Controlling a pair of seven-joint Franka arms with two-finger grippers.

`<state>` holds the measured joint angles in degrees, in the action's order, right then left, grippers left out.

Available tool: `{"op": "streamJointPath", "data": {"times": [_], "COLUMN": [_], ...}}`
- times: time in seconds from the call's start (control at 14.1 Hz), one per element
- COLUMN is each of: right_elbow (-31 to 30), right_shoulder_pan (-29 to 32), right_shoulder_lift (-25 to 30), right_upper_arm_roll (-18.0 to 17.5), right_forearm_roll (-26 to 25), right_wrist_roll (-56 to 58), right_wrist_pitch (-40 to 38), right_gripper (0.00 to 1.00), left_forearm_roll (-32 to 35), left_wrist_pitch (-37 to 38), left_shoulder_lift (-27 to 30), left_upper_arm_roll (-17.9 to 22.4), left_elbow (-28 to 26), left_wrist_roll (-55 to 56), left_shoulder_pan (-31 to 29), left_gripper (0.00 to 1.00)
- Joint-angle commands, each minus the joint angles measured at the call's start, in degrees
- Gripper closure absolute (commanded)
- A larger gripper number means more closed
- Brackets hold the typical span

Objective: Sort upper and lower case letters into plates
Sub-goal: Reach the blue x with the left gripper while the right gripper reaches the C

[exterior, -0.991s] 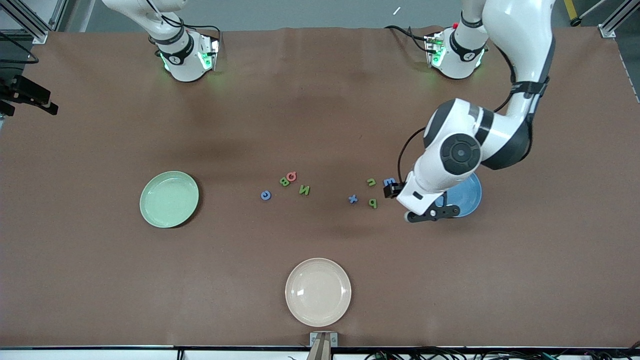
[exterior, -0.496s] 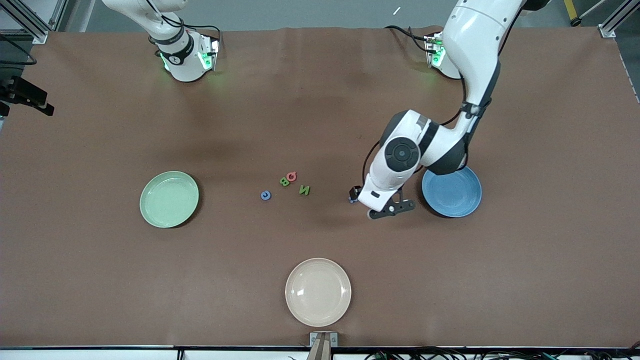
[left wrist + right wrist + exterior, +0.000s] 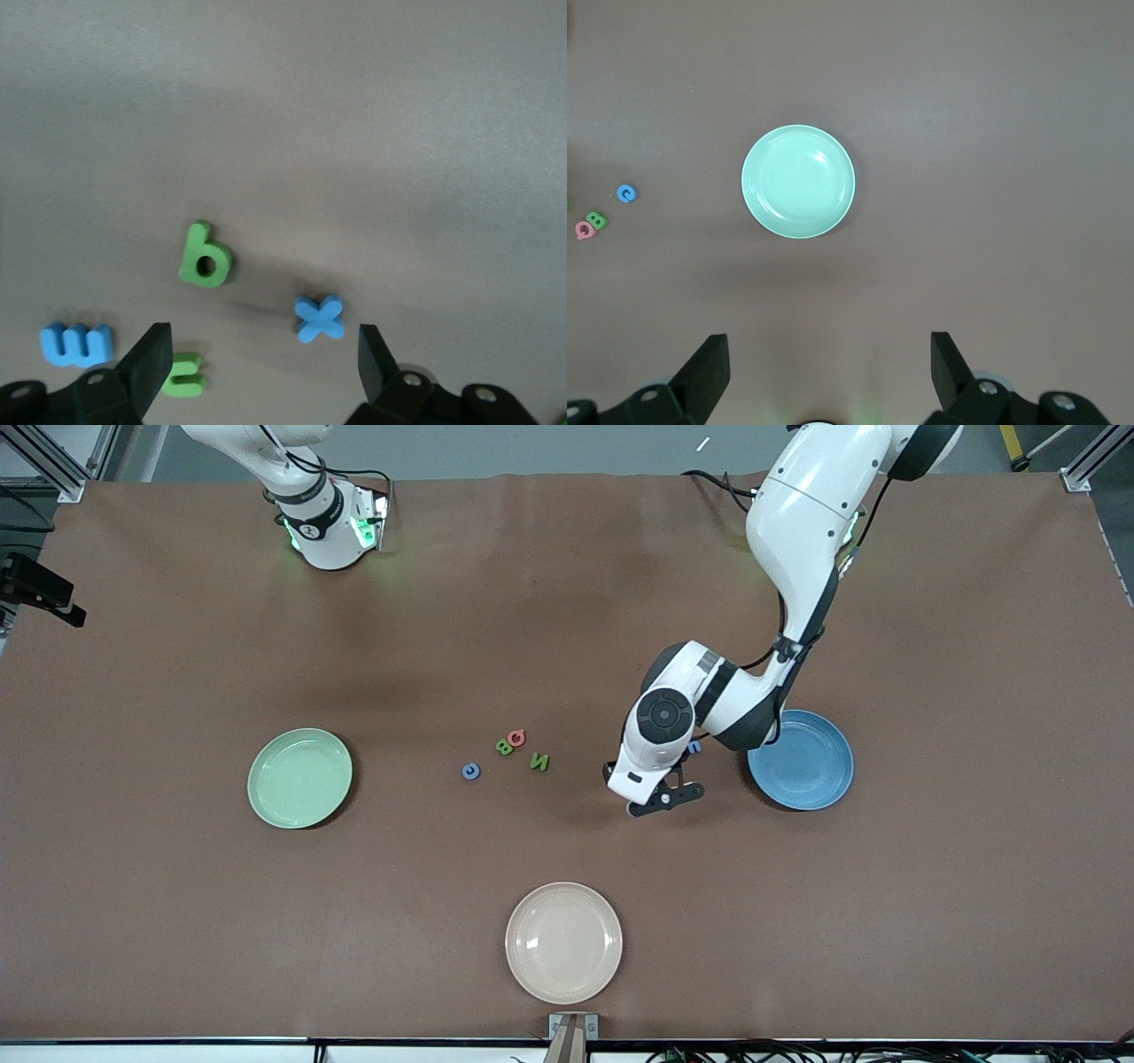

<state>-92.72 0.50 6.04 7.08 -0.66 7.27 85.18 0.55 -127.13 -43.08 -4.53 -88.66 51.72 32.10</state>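
My left gripper [image 3: 641, 779] hangs open and empty over the lowercase letters beside the blue plate [image 3: 802, 765]. In the left wrist view the blue x [image 3: 319, 318] and the green hooked n [image 3: 184, 374] lie between its open fingers [image 3: 152, 358], with the green p [image 3: 205, 257] and blue m [image 3: 77, 343] close by. The blue C [image 3: 470, 771], green B [image 3: 504, 747], salmon Q [image 3: 517, 736] and green N [image 3: 539, 762] lie mid-table. The mint plate [image 3: 299, 778] is empty toward the right arm's end. My right gripper [image 3: 824, 376] is open, high over the mint plate [image 3: 798, 181].
A cream-white plate [image 3: 563, 942] sits nearest the front camera. The left arm's hand hides most lowercase letters in the front view; only a bit of the blue m [image 3: 695, 747] shows. The right arm's base [image 3: 328, 522] stands at the table's edge.
The left arm has swung from over the blue plate toward the middle and now covers the lowercase letters; the blue plate is uncovered. The right arm has moved only slightly.
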Motion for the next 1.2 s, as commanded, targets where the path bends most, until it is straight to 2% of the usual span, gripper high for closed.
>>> {"op": "streamJointPath", "data": {"times": [0.0,0.21,0.42,0.57,0.71,0.92,1.13], "right_elbow": [0.43,0.43,2.18,1.49,1.05,0.44,-0.18], "right_shoulder_pan": [0.12,0.29,0.30,-0.49,-1.55,-5.49,-12.25], "right_shoulder_lift": [-2.25,-6.20,-13.14,-13.25,-13.16,-13.16,-13.24], "right_upper_arm_roll": [-0.23,-0.23,-0.23,-0.40,-0.93,-1.99,-1.99], "right_forearm_roll": [-0.05,-0.75,-1.01,-0.32,2.23,2.68,2.24], "right_wrist_roll": [0.20,0.38,0.38,-1.36,-10.99,-23.31,-39.37], "right_wrist_pitch": [0.68,3.75,4.56,3.94,3.24,3.23,4.90], "right_gripper": [0.00,0.00,0.00,0.00,0.00,0.00,0.00], "left_forearm_roll": [0.95,1.04,1.04,1.04,1.04,1.04,1.04], "left_wrist_pitch": [-2.14,-2.59,-2.59,-2.59,-2.59,-2.59,-2.59], "left_shoulder_lift": [-2.27,-3.50,-3.77,-4.12,-4.56,-4.74,-4.65], "left_upper_arm_roll": [0.58,0.58,0.58,0.58,0.58,0.58,0.58], "left_elbow": [2.79,4.02,4.02,4.02,4.02,3.93,3.85], "left_wrist_roll": [1.80,1.98,1.98,1.98,1.98,1.98,1.98], "left_shoulder_pan": [0.95,1.91,2.26,2.71,2.71,2.71,2.71], "left_gripper": [0.15,0.24,0.27,0.29,0.35,0.43,0.59]}}
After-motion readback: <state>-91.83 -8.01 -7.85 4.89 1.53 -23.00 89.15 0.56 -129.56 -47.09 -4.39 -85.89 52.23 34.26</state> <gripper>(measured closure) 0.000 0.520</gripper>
